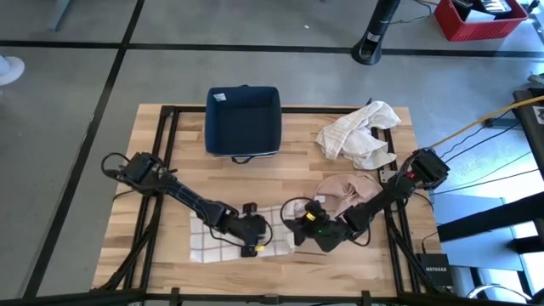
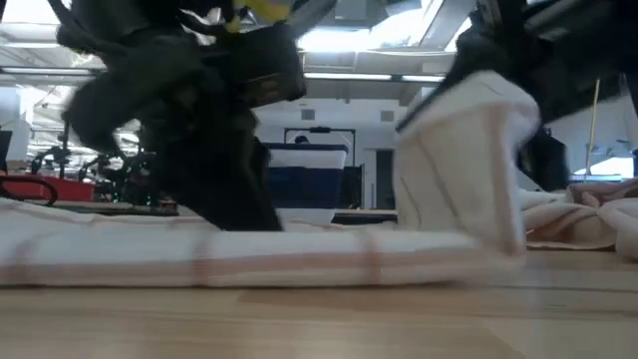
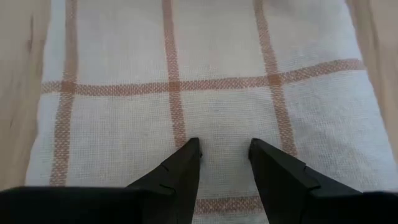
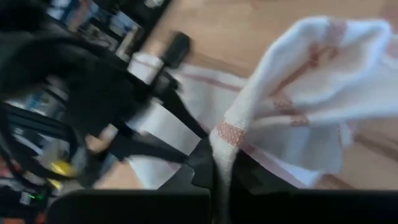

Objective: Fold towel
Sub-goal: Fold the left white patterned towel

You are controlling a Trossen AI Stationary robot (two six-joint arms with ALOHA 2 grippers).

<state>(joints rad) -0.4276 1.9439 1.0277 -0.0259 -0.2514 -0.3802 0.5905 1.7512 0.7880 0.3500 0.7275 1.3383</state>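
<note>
Wooden table – left tool parted on checked towel; right tool clamps towel edge.

The towel is patterned white with an orange-brown grid; the bin is coloured navy; the table light wood.

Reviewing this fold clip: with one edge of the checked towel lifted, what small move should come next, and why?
Probably carry the right tool across toward the left side. It is shut on the lifted edge of the white towel with orange-brown grid lines, which stands raised, while the left tool presses the flat part down, open, anchoring it for the fold.
</note>
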